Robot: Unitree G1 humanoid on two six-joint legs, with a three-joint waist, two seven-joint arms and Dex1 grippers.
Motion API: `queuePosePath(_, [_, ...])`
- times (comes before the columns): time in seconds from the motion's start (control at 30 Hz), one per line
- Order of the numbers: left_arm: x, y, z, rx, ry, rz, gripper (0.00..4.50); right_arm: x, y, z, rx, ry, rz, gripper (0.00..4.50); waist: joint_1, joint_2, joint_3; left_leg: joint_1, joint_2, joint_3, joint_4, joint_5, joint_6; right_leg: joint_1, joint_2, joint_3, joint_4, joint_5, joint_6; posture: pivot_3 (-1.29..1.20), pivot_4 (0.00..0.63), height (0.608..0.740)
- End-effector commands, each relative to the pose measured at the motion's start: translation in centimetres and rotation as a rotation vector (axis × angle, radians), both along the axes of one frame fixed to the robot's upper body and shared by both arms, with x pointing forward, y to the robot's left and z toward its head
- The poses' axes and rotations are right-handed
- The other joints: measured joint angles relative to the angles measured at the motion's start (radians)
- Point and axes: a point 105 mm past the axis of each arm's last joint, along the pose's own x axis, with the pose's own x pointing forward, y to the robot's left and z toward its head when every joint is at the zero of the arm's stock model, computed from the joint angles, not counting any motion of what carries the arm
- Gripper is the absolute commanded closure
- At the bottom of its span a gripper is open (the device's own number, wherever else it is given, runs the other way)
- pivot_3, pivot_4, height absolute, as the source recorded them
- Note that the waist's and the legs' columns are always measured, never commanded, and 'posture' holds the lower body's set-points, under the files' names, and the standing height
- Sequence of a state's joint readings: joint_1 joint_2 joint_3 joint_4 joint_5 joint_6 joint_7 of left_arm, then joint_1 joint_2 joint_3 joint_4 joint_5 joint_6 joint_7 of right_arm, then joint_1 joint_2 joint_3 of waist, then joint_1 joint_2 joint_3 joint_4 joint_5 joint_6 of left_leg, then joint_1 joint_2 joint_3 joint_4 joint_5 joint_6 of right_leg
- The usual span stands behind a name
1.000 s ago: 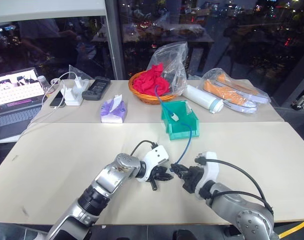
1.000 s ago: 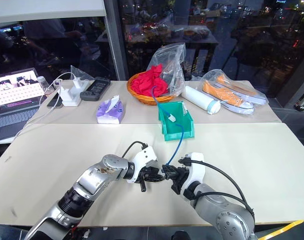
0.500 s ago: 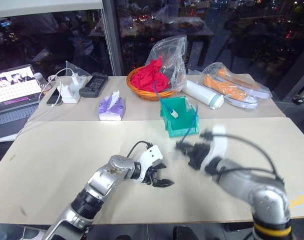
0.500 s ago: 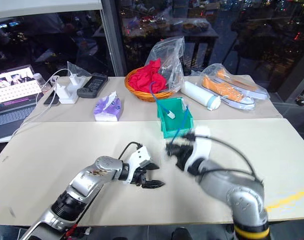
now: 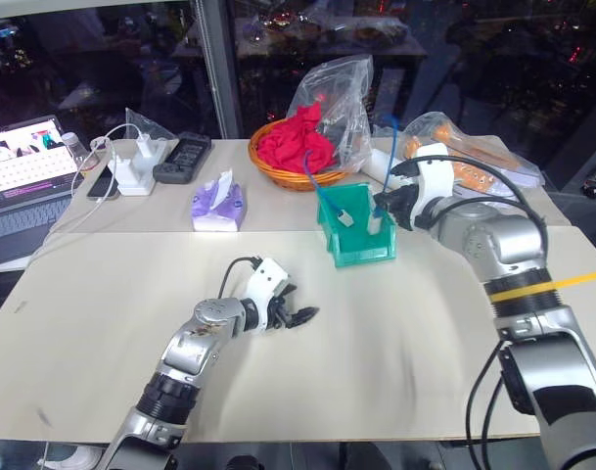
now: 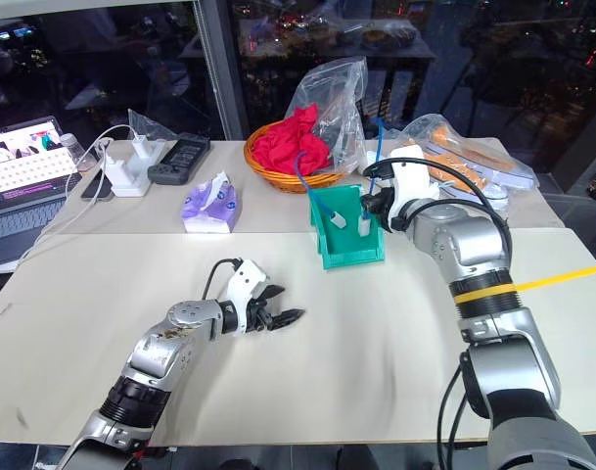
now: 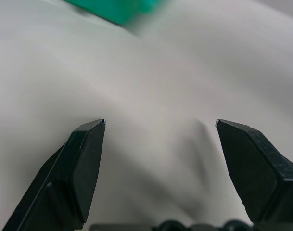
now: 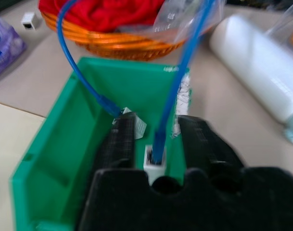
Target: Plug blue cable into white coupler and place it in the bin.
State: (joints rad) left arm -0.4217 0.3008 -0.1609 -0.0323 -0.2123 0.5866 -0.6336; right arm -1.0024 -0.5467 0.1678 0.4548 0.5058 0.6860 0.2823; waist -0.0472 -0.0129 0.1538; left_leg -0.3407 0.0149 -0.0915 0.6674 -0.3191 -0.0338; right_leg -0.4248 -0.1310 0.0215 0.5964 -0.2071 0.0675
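A pale cream tabletop (image 5: 425,352) in two joined boards runs up to dark night-time windows; its near half is mostly bare, while the far strip holds an open laptop (image 5: 23,181), a white power adapter with cords (image 5: 136,176), a black remote (image 5: 185,157), a purple tissue pack (image 5: 219,206), a round wicker basket of red cloth (image 5: 298,157) under a clear bag, a white cylinder (image 8: 261,77) and bagged orange shoes (image 5: 479,162). The small teal-green plastic bin (image 5: 354,245) straddles the board seam. The thin bright-blue cable (image 8: 182,72) arcs up out of it, and the tiny white boxy coupler (image 8: 153,161) sits on one end, between the right gripper (image 8: 156,137)'s parted fingers over the bin's interior; whether they grip it I cannot tell. The left gripper (image 7: 160,127) moves low over the bare near board, fingers spread wide and empty.
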Motion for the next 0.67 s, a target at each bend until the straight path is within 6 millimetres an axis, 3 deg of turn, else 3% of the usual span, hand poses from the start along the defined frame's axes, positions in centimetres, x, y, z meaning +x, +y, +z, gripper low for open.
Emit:
queuePosePath(0.03, [0.4, 0.9, 1.7, -0.068, -0.068, 0.066, 0.56, -0.5, -0.2, 4.6, 0.064, -0.125, 0.032, 1.03, 0.000, 0.001, 0.001, -0.001, 0.000, 0.000, 0.000, 0.000, 0.000, -0.001, 0.000, 0.000, -0.001, 0.000, 0.001, 0.00, 0.150, 0.740])
queuePosePath(0.13, [1.1, 1.9, 2.1, -0.043, -0.119, 0.121, 0.56, -2.3, -1.1, 6.4, 0.093, -0.163, 0.052, 0.03, 0.006, 0.002, 0.002, -0.008, 0.000, 0.000, 0.005, 0.000, 0.000, -0.004, -0.001, -0.002, -0.002, 0.001, 0.002, 0.00, 0.150, 0.740])
queuePosePath(0.27, [2.1, 3.8, 3.3, 0.069, -0.305, 0.210, 0.56, -6.5, -2.0, 7.1, 0.074, -0.197, 0.139, 0.01, 0.020, 0.002, 0.002, -0.013, 0.000, -0.003, 0.009, 0.000, 0.000, -0.005, -0.001, -0.006, -0.002, 0.001, 0.002, 0.00, 0.150, 0.740])
queuePosePath(0.33, [2.4, 5.5, 3.3, 0.056, -0.286, 0.233, 0.56, -9.8, -4.2, 7.2, 0.069, -0.270, 0.175, 0.01, 0.028, 0.002, 0.002, -0.013, 0.000, -0.003, 0.010, 0.000, 0.000, -0.004, -0.001, -0.006, -0.002, 0.001, 0.002, 0.00, 0.150, 0.740])
queuePosePath(0.4, [2.1, 6.1, 3.4, 0.021, -0.271, 0.206, 0.56, -12.3, -5.7, 5.8, -0.021, -0.282, 0.184, 0.01, 0.036, 0.002, 0.002, -0.012, 0.000, -0.003, 0.010, -0.001, 0.001, -0.003, -0.001, -0.006, -0.002, 0.001, 0.002, 0.00, 0.150, 0.740])
queuePosePath(0.5, [1.4, 6.6, 3.2, 0.009, -0.260, 0.164, 0.56, -14.6, -6.9, 2.1, -0.096, -0.223, 0.178, 0.01, 0.034, 0.002, 0.002, -0.012, -0.001, -0.003, 0.011, -0.002, 0.003, -0.001, -0.001, -0.005, -0.001, 0.002, 0.003, 0.00, 0.150, 0.740])
queuePosePath(0.67, [0.4, 7.6, 2.8, -0.019, -0.220, 0.110, 0.56, -16.6, -8.5, -2.4, -0.129, -0.193, 0.084, 0.01, 0.028, 0.002, 0.002, -0.007, -0.001, -0.002, 0.012, -0.004, 0.006, 0.001, -0.001, -0.002, -0.002, 0.005, 0.003, 0.00, 0.150, 0.740])
